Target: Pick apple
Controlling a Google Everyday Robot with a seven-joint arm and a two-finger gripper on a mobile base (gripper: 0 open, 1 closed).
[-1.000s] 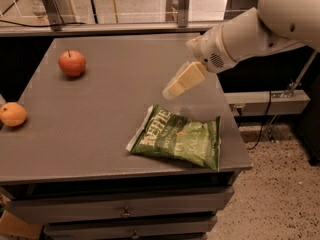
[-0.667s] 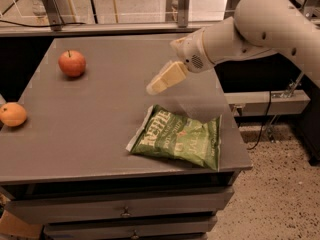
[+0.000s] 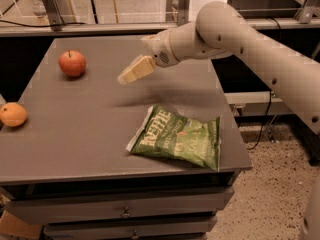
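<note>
The apple (image 3: 72,63) is small, round and red with a short dark stem. It sits on the grey table (image 3: 90,134) at the back left. My gripper (image 3: 131,73) hangs above the middle of the table, to the right of the apple and apart from it, its pale fingers pointing down-left. It holds nothing that I can see. The white arm reaches in from the right.
A plain orange fruit (image 3: 12,114) lies at the table's left edge. A green chip bag (image 3: 178,142) lies flat near the front right corner. Drawers sit under the tabletop. A rail and posts run behind the table.
My gripper has moved left across the table, from over the chip bag's far side toward the apple. The apple, orange fruit and bag have not moved.
</note>
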